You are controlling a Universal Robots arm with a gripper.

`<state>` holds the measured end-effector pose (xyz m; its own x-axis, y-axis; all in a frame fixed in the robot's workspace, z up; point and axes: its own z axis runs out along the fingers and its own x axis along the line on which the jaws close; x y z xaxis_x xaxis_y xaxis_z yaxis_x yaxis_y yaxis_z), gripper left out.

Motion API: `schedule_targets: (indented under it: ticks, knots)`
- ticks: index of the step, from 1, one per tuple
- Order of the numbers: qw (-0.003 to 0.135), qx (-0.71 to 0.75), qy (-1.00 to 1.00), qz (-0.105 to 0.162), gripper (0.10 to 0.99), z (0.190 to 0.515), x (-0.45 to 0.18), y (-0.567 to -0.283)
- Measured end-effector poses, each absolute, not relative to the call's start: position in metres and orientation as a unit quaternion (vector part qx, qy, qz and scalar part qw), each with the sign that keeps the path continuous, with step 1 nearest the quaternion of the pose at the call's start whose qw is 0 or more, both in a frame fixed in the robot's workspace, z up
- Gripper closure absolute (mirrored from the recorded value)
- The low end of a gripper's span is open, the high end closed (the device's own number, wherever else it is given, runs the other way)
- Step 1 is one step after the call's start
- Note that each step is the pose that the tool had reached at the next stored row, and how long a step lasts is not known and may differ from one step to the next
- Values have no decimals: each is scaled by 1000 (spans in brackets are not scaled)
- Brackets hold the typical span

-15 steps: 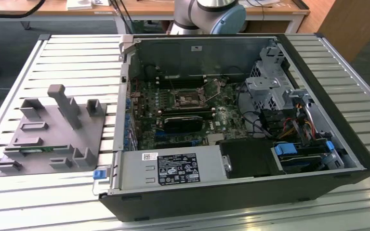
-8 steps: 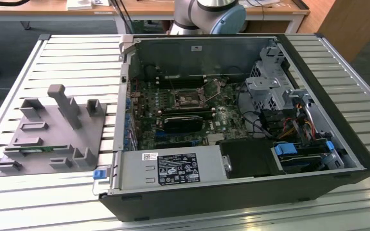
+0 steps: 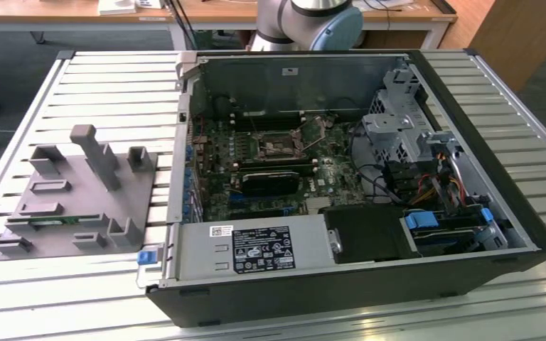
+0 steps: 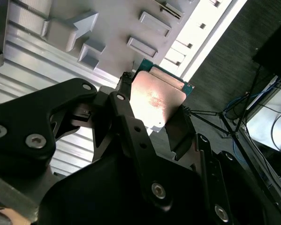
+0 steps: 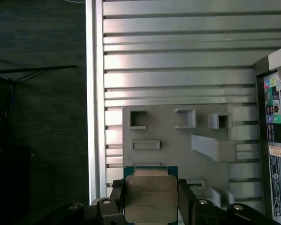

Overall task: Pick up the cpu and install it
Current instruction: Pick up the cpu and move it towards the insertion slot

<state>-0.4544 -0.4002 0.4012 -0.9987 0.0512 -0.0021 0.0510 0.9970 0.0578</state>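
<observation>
The cpu (image 4: 156, 101) is a flat square chip with a shiny metal top and a thin green rim. It is clamped by its edges between the black fingers (image 4: 126, 112) of my gripper (image 4: 155, 97), which is shut on it. In the first wrist view the cpu (image 5: 149, 199) hangs high above the grey fixture tray (image 5: 178, 140) on the slatted table. The motherboard socket (image 3: 278, 145) lies inside the opened computer case (image 3: 349, 284) in the exterior view, with nothing over it.
The grey fixture tray (image 3: 74, 199), with upright posts and pockets, stands on the exterior view's left of the case. The arm's base (image 3: 311, 21) rises behind the case. Drive cages and cables (image 3: 415, 156) crowd the case's right side. The slatted table's edge (image 5: 95, 117) borders dark floor.
</observation>
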Motion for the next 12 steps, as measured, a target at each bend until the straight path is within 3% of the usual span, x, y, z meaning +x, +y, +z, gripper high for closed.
schedule_targets:
  ticks: [12]
  knots:
    - [2,26,999,29,545,402,-440,-400]
